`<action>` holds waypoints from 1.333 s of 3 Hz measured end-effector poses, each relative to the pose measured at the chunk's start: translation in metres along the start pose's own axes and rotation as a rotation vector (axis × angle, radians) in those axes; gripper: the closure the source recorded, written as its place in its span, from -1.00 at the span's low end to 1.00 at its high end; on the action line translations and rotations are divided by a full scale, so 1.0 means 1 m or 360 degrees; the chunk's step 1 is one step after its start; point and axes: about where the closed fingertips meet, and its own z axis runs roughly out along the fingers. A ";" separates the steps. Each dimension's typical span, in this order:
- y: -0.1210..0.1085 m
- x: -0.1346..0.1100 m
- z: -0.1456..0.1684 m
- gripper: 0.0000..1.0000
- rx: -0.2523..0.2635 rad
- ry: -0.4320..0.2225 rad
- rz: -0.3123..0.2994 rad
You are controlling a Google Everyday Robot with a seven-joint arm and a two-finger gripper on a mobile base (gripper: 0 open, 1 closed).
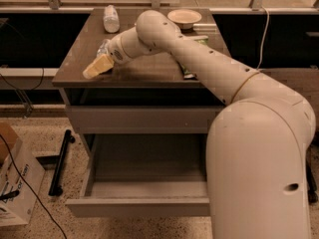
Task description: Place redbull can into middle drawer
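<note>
Redbull can (102, 48) just behind gripper (92, 69), on tabletop (149, 69)

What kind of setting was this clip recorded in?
Probably an office or lab workspace, not a home: a grey drawer cabinet with its middle drawer pulled open, a cardboard box and a loose cable on speckled flooring. The gripper is near the cabinet top's front edge, by the redbull can.

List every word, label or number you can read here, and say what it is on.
None can be read.
cardboard box: dark print, too blurred.
plastic bottle: white label, too blurred.
redbull can: mostly hidden behind the pincer over the tabletop's left front; nothing legible.
</note>
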 end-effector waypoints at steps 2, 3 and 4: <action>-0.002 -0.003 0.015 -0.63 -0.0018 0.0001 0.0064; -0.001 -0.008 0.013 -0.17 -0.0008 0.0001 0.0051; 0.000 -0.014 0.006 0.30 0.0009 -0.0009 0.0021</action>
